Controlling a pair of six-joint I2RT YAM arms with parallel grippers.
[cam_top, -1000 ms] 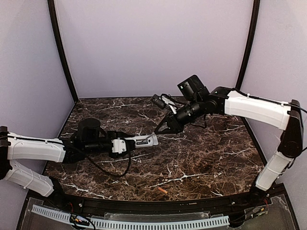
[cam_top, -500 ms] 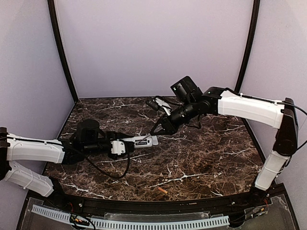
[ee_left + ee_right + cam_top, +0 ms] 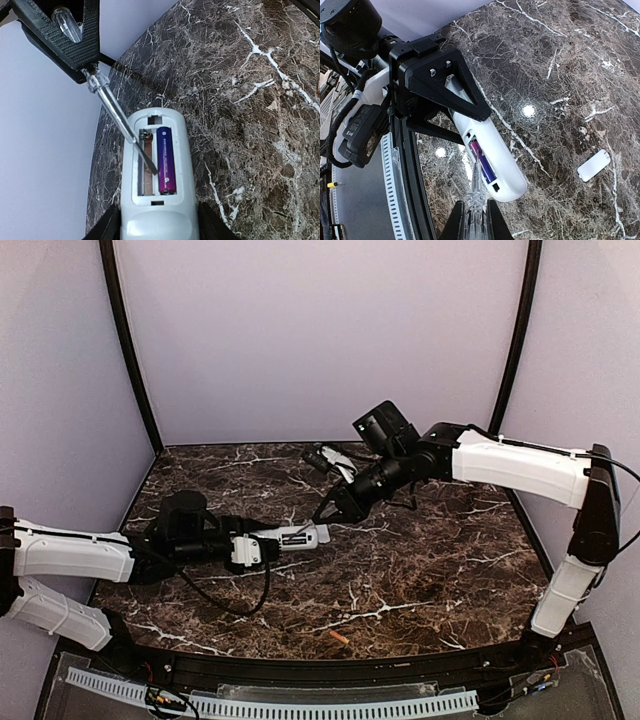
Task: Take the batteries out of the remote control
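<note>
So the remote control was gripped at one end by the left pincer, with the battery bay turned up and uncovered. One purple battery was seated in the bay, just ahead of that pincer. A screwdriver was clamped in the right pincer, tip poked into the empty slot alongside. An orange battery was left lying on the table, well apart from both pincers.

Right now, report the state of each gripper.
Left gripper: closed on the remote control.
Right gripper: shut on the screwdriver.
</note>
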